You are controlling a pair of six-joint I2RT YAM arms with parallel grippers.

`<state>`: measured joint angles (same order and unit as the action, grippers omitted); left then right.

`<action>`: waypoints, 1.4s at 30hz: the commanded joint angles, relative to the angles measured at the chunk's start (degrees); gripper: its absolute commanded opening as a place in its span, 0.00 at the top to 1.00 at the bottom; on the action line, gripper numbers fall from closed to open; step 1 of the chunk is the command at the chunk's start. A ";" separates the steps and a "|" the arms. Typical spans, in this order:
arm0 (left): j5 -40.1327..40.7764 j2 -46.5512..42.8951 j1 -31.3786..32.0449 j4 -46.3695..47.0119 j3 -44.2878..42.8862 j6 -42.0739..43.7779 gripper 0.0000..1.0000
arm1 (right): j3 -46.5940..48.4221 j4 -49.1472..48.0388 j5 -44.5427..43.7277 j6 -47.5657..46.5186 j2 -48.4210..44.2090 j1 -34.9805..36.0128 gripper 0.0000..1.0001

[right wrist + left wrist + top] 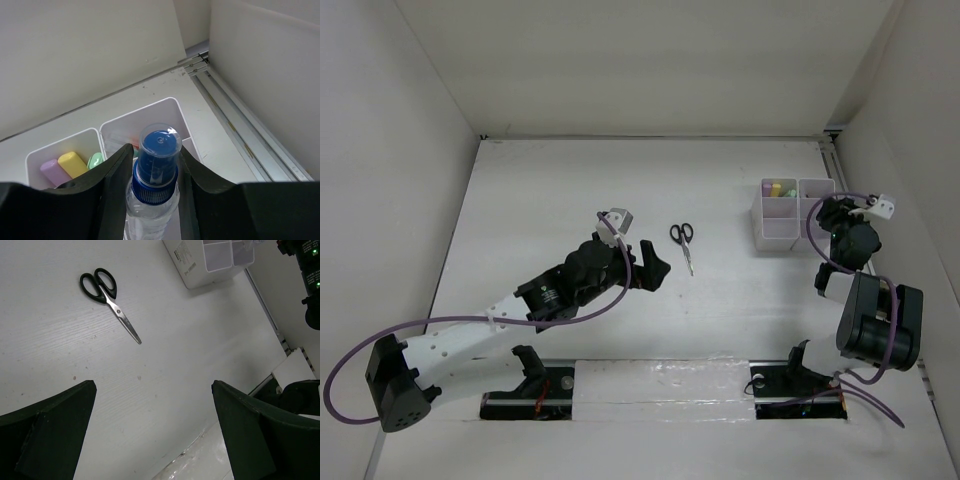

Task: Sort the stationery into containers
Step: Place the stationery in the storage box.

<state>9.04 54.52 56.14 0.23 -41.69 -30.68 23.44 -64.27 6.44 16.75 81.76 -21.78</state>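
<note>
Black-handled scissors [683, 241] lie shut on the table, also in the left wrist view [107, 297]. My left gripper [655, 266] is open and empty, a little left of and nearer than the scissors [153, 385]. The white organizer [790, 232] stands at the far right [192, 271]. My right gripper [840, 216] hovers at its right side, shut on a small blue-capped bottle [157, 165] held upright over the organizer's rim [141, 111]. Pastel purple [50, 170], yellow [74, 162] and green [95, 160] sticks stand in the far left compartment. Something reddish [134, 146] shows in the far right one.
White walls close in the table at the back and on both sides. A metal rail [235, 122] runs along the right wall beside the organizer. The right arm's body [875, 320] stands near the right front, and the left arm [480, 335] stretches across the left front.
</note>
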 commanded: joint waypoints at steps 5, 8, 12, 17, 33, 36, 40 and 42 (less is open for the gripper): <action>-0.51 0.15 -0.15 2.23 -0.76 0.62 0.00 | 2.49 -1.83 -0.11 0.74 -0.72 -0.37 0.89; -0.51 0.67 -0.15 2.23 -1.29 0.62 0.00 | 3.01 -1.82 -0.11 0.74 -0.72 -0.37 0.86; -0.51 0.67 -0.15 1.71 -1.90 1.14 0.00 | 3.63 1.15 -1.69 1.26 -0.72 -0.37 0.83; 0.01 1.20 -0.15 1.70 -1.90 1.14 0.00 | 5.12 2.83 -1.87 1.97 -0.72 -0.37 0.83; 0.02 1.73 -0.15 1.70 -3.48 2.19 0.00 | 6.17 4.23 -1.87 1.97 -0.72 -0.37 0.73; 0.01 2.26 -0.15 1.18 -3.48 2.20 0.00 | 6.18 4.94 -1.87 1.97 -0.72 -0.37 0.72; 0.54 2.26 -0.15 1.18 -3.48 2.20 0.00 | 6.18 4.42 -1.34 1.45 -0.72 -0.37 0.72; 0.54 2.26 -0.15 1.18 -3.48 2.20 0.00 | 5.66 3.80 -0.82 1.44 -0.72 -0.37 0.75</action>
<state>9.23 56.90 56.14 0.40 -42.70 -29.34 27.29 -57.17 4.95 18.00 81.76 -21.80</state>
